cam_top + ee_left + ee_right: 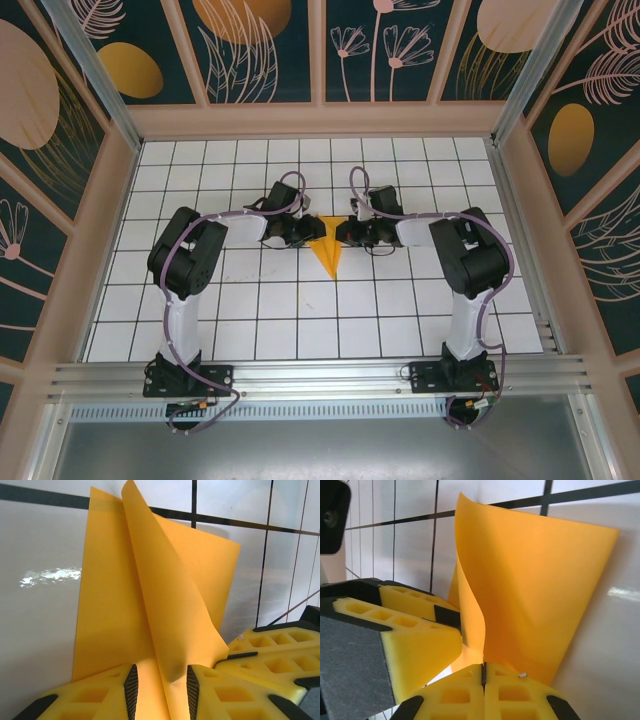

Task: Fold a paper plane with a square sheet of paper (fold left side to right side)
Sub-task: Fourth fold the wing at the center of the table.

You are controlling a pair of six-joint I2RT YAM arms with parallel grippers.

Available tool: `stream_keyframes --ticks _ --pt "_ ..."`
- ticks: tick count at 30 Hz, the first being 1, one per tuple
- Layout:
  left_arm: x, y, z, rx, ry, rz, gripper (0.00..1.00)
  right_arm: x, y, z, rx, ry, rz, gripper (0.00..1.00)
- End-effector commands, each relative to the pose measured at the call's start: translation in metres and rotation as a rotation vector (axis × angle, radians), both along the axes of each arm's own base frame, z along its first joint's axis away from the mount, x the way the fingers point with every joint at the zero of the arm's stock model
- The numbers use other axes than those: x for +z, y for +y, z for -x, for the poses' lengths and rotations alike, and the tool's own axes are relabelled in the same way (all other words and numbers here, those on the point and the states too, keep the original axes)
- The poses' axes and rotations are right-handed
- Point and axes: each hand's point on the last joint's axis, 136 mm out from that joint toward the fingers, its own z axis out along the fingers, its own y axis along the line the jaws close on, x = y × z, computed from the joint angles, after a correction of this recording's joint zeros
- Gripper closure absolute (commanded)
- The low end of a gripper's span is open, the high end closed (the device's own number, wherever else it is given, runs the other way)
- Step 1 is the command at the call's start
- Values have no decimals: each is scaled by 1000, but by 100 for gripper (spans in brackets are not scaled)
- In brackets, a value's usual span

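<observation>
Though the paper [326,256] forms a dart pointing to 6 o'clock, its flap [165,605] stands unflattened, the left gripper [161,685] parted around it, the right gripper [483,672] pinching it.

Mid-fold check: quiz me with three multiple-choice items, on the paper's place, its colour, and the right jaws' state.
1. Where is the paper? A at the left arm's base; B against the back wall; C mid-table, between left gripper and right gripper.
2. Its colour? A white; B orange-yellow; C blue.
3. Right jaws? A shut on the paper's edge; B wide open; C shut, clear of it.
Key: C, the top view shows it there; B, seen in all views; A, the right wrist view shows them closed on it.
</observation>
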Motion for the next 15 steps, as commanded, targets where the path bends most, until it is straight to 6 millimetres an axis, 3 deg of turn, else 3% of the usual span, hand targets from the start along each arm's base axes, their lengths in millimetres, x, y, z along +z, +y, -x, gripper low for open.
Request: stream_keyframes --ticks 1,15 --pt "-55 22 18 18 67 -148 65 0 -12 2 -17 -15 33 99" --pt "-55 23 19 18 68 -150 65 -14 -22 1 -34 3 91 99"
